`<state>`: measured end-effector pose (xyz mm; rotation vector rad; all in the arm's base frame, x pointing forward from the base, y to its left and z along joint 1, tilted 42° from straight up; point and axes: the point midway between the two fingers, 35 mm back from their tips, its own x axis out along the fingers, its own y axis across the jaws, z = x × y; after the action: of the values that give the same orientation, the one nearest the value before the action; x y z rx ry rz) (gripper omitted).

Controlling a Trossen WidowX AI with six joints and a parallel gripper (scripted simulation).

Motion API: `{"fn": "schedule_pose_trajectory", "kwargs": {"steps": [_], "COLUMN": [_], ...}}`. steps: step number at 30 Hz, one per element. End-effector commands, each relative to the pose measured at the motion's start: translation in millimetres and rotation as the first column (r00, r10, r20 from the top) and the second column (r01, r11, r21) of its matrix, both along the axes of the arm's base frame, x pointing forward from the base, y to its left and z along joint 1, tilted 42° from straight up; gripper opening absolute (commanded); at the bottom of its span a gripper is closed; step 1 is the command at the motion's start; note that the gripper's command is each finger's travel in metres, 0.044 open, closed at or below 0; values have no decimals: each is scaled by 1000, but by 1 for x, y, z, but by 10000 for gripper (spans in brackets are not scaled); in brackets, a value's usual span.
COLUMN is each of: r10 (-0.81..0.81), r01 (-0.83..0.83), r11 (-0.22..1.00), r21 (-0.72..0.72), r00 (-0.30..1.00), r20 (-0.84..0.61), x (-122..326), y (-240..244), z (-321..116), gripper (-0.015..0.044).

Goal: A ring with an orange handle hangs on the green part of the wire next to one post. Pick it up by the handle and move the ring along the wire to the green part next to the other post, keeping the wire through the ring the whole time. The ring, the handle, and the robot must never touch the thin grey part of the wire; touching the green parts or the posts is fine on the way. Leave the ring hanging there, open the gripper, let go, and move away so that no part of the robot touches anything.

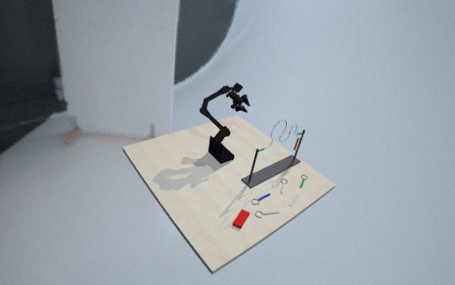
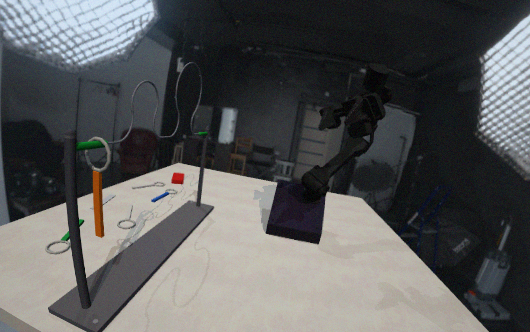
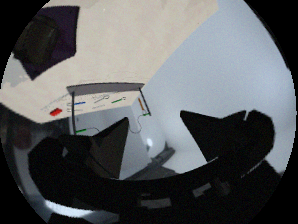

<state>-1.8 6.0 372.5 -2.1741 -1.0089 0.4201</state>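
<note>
Orange marks your handle (image 1: 296, 143) (image 2: 98, 205) (image 3: 141, 104): it hangs straight down, long axis upright, beneath the pale ring (image 2: 109, 155). You can see in the exterior view that the ring loops around the starting green sleeve (image 1: 300, 134) (image 2: 90, 145) (image 3: 146, 115), just beside the starting post (image 1: 297, 150) (image 2: 76, 220) (image 3: 145, 101). From there the thin grey wire (image 2: 145, 81) climbs and dips in loops towards the other green sleeve (image 1: 261, 149) (image 2: 202, 133) (image 3: 81, 131) at the destination post (image 1: 254, 165) (image 2: 202, 170) (image 3: 74, 110). Both posts stand on a dark base plate (image 1: 275, 169) (image 2: 150, 255) (image 3: 105, 89).

Your gripper (image 1: 247, 107) (image 2: 322, 118) (image 3: 154, 116) is well apart from all this, its fingers spread wide with nothing between them. The handle lies outward and lower, away from the arm's base. You have yet to make the grasp; I'd judge that you need to come down and across to the handle's level, keeping outside the grey loops, then close on the upright bar without tilting it.

Farther out on the counter (image 2: 350, 260) (image 3: 150, 40) lie a blue-handled ring (image 1: 263, 197) (image 2: 160, 197) and a red block (image 1: 241, 219) (image 2: 177, 178) (image 3: 56, 112), which you can leave alone.
</note>
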Motion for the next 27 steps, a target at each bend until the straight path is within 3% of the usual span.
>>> {"fn": "schedule_pose_trajectory", "kwargs": {"steps": [1, 9, 19, 27], "r10": [-2, -73, -78, 20], "r01": [2, 120, 328, 508], "r11": [1000, 975, 848, 641], "r21": [4, 189, 416, 575], "r00": [1000, 969, 855, 739], "r20": [-5, -237, -513, -674], "x": [1, 52, 120, 170], "y": [1, 29, 81, 128], "z": [1, 45, 87, 109], "gripper": [374, 164, 160, 160]}}
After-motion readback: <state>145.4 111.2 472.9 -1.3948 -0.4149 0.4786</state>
